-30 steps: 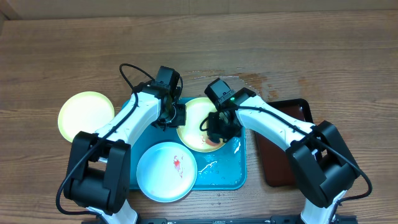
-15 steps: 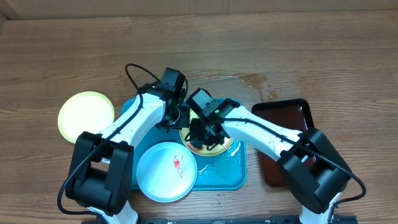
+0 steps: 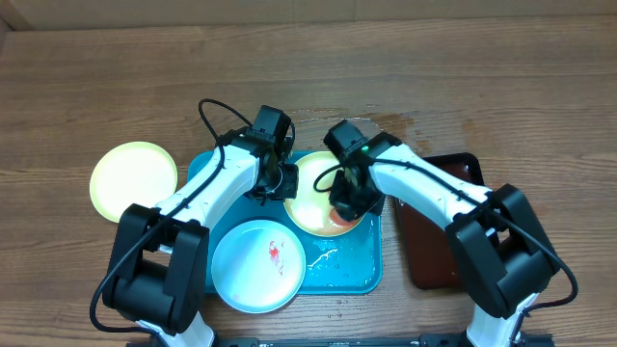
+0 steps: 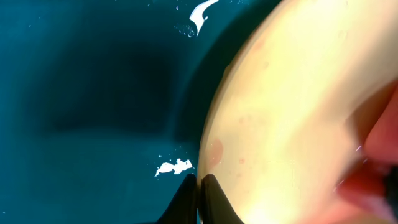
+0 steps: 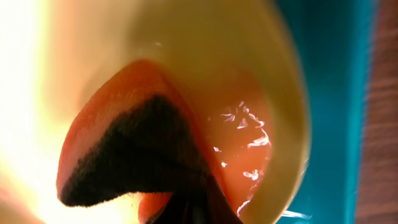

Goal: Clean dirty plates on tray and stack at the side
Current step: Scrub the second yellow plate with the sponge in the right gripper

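Observation:
A pale yellow-green plate point(image 3: 313, 188) lies on the turquoise tray point(image 3: 357, 270). My left gripper point(image 3: 284, 183) is shut on its left rim; in the left wrist view the jaws point(image 4: 200, 182) pinch the plate's edge point(image 4: 280, 112) over the tray point(image 4: 93, 93). My right gripper point(image 3: 347, 204) is shut on an orange and dark sponge point(image 5: 134, 134), pressed on the wet, reddish inside of the same plate point(image 5: 217, 43). A pale blue-white plate point(image 3: 258, 267) with a red smear sits at the tray's front left. Another yellow-green plate point(image 3: 134, 179) rests on the table to the left.
A dark reddish-brown tray point(image 3: 429, 255) with a black rim lies right of the turquoise tray, partly under my right arm. Water spots point(image 3: 390, 123) show on the wooden table behind the trays, and white droplets lie on the turquoise tray point(image 3: 323, 258).
My right gripper swept the sponge left across the yellow-green plate, then back to its right side. The left gripper kept its hold on the rim.

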Tool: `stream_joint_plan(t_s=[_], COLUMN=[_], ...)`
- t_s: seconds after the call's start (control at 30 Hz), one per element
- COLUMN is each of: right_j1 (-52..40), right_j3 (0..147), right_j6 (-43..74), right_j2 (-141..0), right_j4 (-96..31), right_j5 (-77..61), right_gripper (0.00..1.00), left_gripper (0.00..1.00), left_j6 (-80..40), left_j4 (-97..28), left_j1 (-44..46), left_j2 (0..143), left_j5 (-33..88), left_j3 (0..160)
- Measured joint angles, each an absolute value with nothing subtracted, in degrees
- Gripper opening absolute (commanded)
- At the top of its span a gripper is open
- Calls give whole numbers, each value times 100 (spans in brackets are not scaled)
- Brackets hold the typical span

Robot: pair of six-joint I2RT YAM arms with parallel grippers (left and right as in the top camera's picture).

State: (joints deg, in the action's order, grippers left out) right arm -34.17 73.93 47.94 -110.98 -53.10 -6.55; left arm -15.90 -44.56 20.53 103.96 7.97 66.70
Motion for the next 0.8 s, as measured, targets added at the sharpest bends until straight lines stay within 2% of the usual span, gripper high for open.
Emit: stream_joint_plan(t_s=[0.27, 0.53, 0.8], right_j1=[-2998, -3004, -3170], right_j3=[7393, 7391, 7391], right_j6=[4910, 4639, 4342], right_j2=[-11098, -11109, -11120], right_j4=[-4775, -3841, -3507], right_j5=[-489, -891, -1317], right_gripper=[4, 4, 4], left_gripper=[4, 4, 4], left_j6=[-1590, -1588, -1588], left_j4=[-4462, -4477, -4477], left_j1=[2053, 2060, 2235], left_j2=[10396, 10396, 10396], left_j5=[794, 788, 746], left_j3=[6670, 6670, 6670])
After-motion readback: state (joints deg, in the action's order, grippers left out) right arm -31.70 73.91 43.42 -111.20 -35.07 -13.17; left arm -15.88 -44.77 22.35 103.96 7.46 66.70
